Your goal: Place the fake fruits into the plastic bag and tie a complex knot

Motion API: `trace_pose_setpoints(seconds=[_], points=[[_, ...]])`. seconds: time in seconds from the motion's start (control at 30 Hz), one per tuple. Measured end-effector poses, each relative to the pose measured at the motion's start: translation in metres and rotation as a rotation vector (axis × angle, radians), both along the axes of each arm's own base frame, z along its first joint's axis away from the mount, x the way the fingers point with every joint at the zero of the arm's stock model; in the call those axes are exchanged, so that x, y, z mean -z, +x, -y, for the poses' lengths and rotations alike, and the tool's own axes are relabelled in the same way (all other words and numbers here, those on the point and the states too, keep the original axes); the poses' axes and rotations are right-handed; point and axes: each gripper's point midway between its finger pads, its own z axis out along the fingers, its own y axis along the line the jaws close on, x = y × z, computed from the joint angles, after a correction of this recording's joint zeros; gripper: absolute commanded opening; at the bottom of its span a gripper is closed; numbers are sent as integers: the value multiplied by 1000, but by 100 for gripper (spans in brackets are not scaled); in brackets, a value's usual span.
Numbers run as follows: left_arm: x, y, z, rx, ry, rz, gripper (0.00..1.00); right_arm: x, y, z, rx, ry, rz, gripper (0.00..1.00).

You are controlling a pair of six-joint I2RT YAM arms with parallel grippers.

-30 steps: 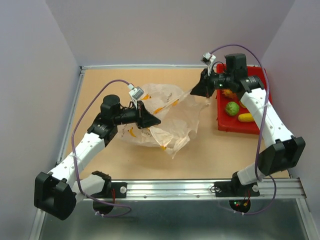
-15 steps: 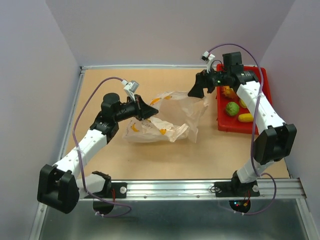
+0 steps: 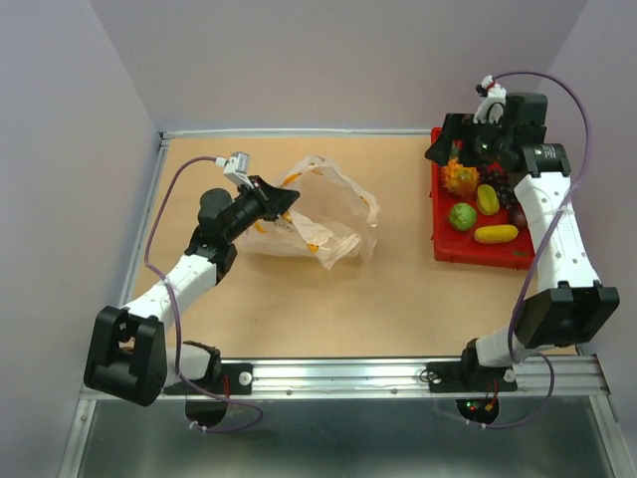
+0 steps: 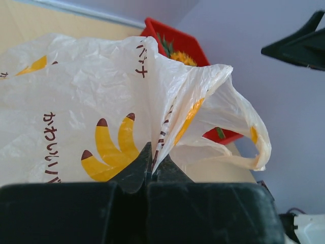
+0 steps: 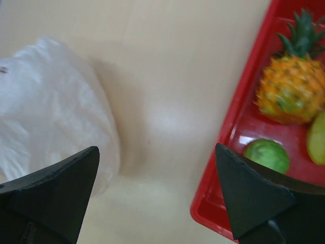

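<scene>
The plastic bag (image 3: 320,217) lies crumpled on the table, whitish with banana prints. My left gripper (image 3: 286,199) is shut on a fold of its rim (image 4: 152,157) and holds that edge up. The handle loops (image 4: 254,137) hang loose, and no knot is in view. The fake fruits sit in the red tray (image 3: 476,257): a pineapple (image 3: 460,179), a green ball (image 3: 462,216), a yellow oblong piece (image 3: 496,234) and dark grapes (image 3: 504,185). My right gripper (image 3: 444,149) hovers open and empty over the tray's left edge (image 5: 156,152), with the pineapple (image 5: 289,91) to its right.
A yellow-green fruit (image 3: 487,199) also lies in the tray. The table has a raised rail (image 3: 149,209) along the near edge and walls close behind and beside it. The bag (image 5: 51,112) lies left of the right gripper, with bare table between it and the tray (image 5: 238,137).
My right gripper has let go of the bag, opened, and swung right to the tray. The left gripper drew its edge of the bag left and back, and the bag slumped.
</scene>
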Motion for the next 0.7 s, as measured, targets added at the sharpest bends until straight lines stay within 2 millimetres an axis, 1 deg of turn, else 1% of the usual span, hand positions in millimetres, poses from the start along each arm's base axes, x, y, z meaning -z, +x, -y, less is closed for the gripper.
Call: trace_pose_setpoints(seconds=[0.03, 0.1, 0.13, 0.23, 0.27, 0.33, 0.37, 0.43, 0.5, 0.63, 0.7], points=[[-2, 3, -2, -14, -6, 7, 0, 3, 0, 8, 25, -6, -8, 100], [-2, 10, -5, -37, -17, 13, 0, 22, -2, 36, 104, -48, -56, 100], [0, 13, -4, -44, -20, 9, 0, 31, -4, 46, 127, -65, -81, 100], [14, 21, -5, -70, -14, -24, 0, 69, -5, 82, 196, -139, -166, 100], [17, 23, -6, -74, -11, -32, 0, 79, -6, 91, 210, -159, -193, 100], [25, 28, -6, -85, -3, -51, 0, 107, -5, 106, 232, -204, -264, 100], [27, 30, -6, -87, -1, -55, 0, 119, -5, 111, 233, -221, -292, 100], [31, 33, -5, -88, 9, -59, 0, 150, -6, 119, 227, -258, -359, 100], [33, 33, -5, -85, 18, -58, 0, 171, -9, 121, 221, -273, -416, 100], [30, 35, -3, -75, 34, -37, 0, 199, -3, 124, 216, -277, -474, 100], [29, 36, -3, -73, 40, -30, 0, 206, 1, 124, 219, -273, -482, 100]])
